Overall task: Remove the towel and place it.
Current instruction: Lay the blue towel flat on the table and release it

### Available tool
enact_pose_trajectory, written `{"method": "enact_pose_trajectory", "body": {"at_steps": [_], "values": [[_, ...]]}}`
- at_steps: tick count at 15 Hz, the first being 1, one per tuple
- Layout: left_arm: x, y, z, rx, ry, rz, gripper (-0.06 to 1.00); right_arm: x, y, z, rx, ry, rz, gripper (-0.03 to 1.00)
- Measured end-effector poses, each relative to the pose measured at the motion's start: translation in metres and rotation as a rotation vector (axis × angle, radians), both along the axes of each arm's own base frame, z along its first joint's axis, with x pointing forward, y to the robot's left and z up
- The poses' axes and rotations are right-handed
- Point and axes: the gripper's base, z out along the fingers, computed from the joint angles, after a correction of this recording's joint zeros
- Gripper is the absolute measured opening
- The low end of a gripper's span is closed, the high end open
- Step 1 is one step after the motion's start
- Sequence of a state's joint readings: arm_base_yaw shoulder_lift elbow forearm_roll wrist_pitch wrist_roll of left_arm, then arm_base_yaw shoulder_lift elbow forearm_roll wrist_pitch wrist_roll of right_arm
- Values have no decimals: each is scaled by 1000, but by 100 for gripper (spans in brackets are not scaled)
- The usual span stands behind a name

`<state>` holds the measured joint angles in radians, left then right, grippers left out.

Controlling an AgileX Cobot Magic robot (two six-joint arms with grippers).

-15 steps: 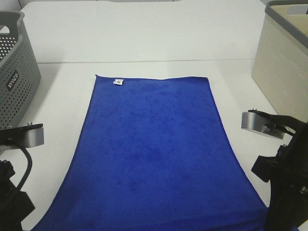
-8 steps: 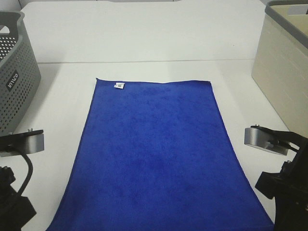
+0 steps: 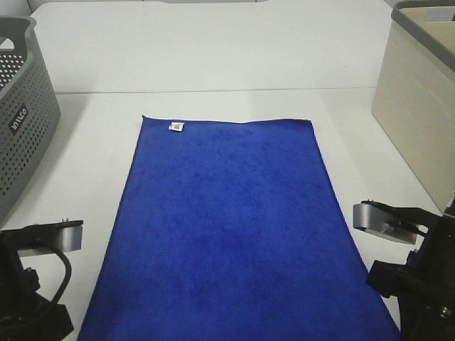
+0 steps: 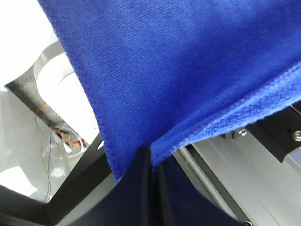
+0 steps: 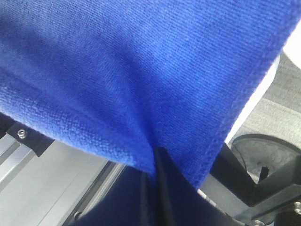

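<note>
The near edge and both near corners of the towel point(image 3: 227, 220) run off the bottom of the high view. The grey perforated basket point(image 3: 21, 121) at the left edge of the table point(image 3: 213, 64) and the beige basket point(image 3: 416, 106) at its right edge are cropped. Print on the white tag point(image 3: 176, 127) is too small to read.

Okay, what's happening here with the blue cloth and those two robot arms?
The left gripper and right gripper each have their jaws shut on a near corner of the blue towel. The rest of it lies spread flat on the white table, between a grey basket at the left and a beige bin at the right. It is in neither.
</note>
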<state>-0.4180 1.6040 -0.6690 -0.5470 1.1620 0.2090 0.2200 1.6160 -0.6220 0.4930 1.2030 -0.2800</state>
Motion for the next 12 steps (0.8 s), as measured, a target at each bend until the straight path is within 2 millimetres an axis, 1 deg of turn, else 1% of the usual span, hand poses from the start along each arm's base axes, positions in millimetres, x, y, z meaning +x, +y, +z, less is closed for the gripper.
{"method": "enact_pose_trajectory", "body": {"at_steps": [3, 6, 8, 10, 12], "values": [[2, -2, -13, 9, 57, -12, 0, 1, 1, -6, -6, 33, -4, 2], [2, -2, -15, 4, 69, -21, 0, 1, 0, -8, -8, 44, -4, 2], [2, -2, -15, 0, 68, -21, 0, -5, -1, -11, -12, 66, -6, 2], [1, -2, -15, 3, 69, -27, 0, -8, -2, -12, -17, 73, -4, 5], [1, 2, -15, 28, 65, -63, 0, -8, -4, -13, -37, 66, 19, 11]]}}
